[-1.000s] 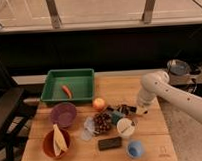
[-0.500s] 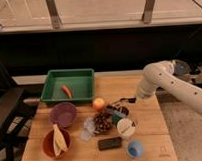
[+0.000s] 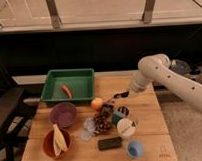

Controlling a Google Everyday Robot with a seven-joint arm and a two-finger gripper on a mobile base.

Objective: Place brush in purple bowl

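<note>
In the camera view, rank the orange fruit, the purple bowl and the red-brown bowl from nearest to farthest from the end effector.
The end effector, shut on the brush, hangs over the table's right-centre.
1. Orange fruit: just beside it, toward picture left.
2. Purple bowl: farther toward picture left, mid-table.
3. Red-brown bowl: front corner at picture left.

Wooden table (image 3: 154, 135) holds green tray (image 3: 69, 72), purple bowl (image 3: 63, 115), red-brown bowl (image 3: 46, 145).
</note>
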